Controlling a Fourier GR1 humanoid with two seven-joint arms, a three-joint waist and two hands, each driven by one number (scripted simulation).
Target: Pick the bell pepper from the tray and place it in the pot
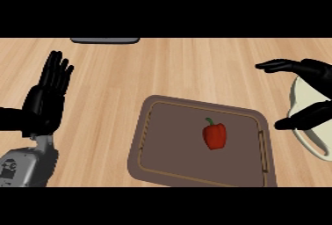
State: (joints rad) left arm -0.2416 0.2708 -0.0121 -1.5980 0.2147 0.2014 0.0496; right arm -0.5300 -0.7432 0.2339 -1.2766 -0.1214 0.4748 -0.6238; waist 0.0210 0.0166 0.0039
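Note:
A red bell pepper (215,135) with a green stem lies on the brown tray (168,145), right of the tray's middle. A cream pot (310,132) shows at the right edge, partly hidden by my right hand (310,74). That hand hovers over the pot with fingers and thumb spread apart, holding nothing, and is to the right of the pepper and apart from it. My left hand (47,94) stands at the far left with straight fingers pointing up, resting well away from the tray.
A dark grey flat object (105,40) lies at the counter's far edge, upper left. Bare wooden counter (182,66) stretches between the tray and that edge.

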